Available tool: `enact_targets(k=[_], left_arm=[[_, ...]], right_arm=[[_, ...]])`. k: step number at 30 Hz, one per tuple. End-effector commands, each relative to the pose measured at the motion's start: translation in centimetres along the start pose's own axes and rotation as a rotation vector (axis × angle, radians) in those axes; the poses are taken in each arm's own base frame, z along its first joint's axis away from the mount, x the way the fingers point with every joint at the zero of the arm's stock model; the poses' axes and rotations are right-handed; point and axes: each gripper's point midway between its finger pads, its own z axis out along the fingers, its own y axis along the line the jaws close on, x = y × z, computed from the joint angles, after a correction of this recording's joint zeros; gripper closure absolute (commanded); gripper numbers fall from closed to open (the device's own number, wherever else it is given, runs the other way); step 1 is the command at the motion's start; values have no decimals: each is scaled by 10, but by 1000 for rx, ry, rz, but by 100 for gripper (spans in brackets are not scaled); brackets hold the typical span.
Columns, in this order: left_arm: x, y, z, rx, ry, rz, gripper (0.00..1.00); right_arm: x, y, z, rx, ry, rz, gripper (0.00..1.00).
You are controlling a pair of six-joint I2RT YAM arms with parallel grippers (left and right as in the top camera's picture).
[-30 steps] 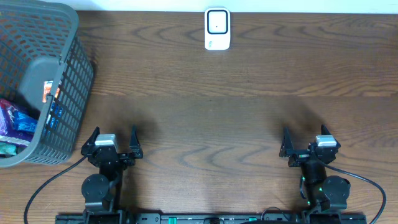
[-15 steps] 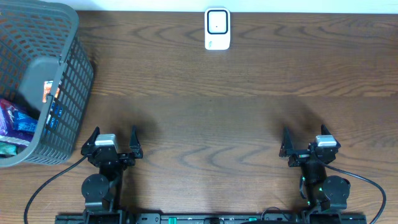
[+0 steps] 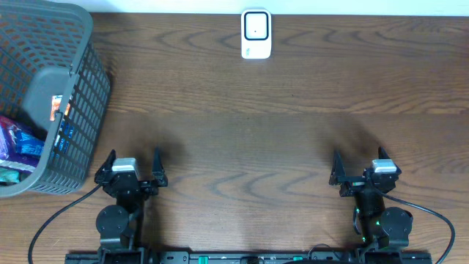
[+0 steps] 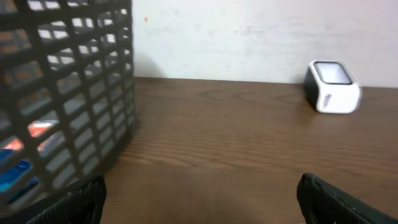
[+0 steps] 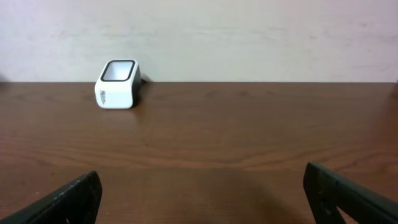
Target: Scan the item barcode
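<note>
**Nothing is picked up yet: the items wait in the basket**

The items to scan lie inside the dark grey plastic mesh basket [image 3: 86, 51] at the left side of the bench. There is a small orange and white packet on the grey basket floor, and below it some purple and blue glossy packets [image 3: 16, 143]. I cannot tell which one is meant, and no barcode shows. The small white box-shaped scanner with a dark window [image 3: 256, 33] stands in the middle of the far edge of the brown wooden bench [image 3: 242, 125], well apart from the basket.

Both arms sit at the near edge. The left jaws are spread fully wide and hold nothing; they are near the basket's near corner. The right jaws are equally wide and empty, well apart from everything.

I judge that the task is at its very beginning, and the step in hand is to reach for an item. The next move probably calls for the left arm to go over the rim and down onto one packet. Afterwards, the barcode must face the scanner window.

The orange and white packet carries marks too small to read. The scanner front has a small grey mark, also not readable.
</note>
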Motion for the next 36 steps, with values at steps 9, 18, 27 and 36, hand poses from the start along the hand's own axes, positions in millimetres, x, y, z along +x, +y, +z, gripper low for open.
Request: enact_targets(k=[9, 18, 27, 36], left_arm=[[11, -37, -3, 219, 40, -107, 2], [-57, -107, -45, 711, -129, -303, 2], [-207, -72, -78, 480, -513, -135, 2], [-182, -110, -13, 648, 227, -237, 2]], right_arm=[[1, 1, 0, -3, 2, 13, 1], [1, 1, 0, -3, 1, 13, 1], [1, 1, 0, -3, 2, 13, 1], [1, 1, 0, -3, 1, 13, 1]])
